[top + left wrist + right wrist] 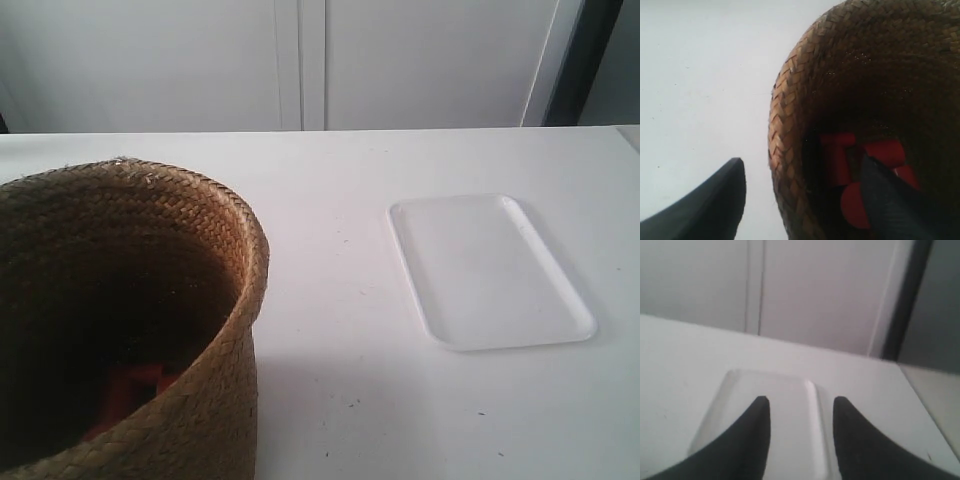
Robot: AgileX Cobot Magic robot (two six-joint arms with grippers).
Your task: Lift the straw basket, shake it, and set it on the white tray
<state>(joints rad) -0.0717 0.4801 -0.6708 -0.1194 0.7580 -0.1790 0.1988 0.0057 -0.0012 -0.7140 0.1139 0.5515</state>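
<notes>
Barely visible in the dark straw basket (215, 260): indistinct red pieces (885, 152).

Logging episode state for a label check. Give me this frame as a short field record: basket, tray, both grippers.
basket: straw basket at the exterior view's left, apart from the tray
contents: red pieces at the bottom
tray: white tray flat on the table, nothing on it
left gripper: open, straddling the basket rim, one finger inside, one outside
right gripper: open, over the tray
task: basket not yet on tray
</notes>
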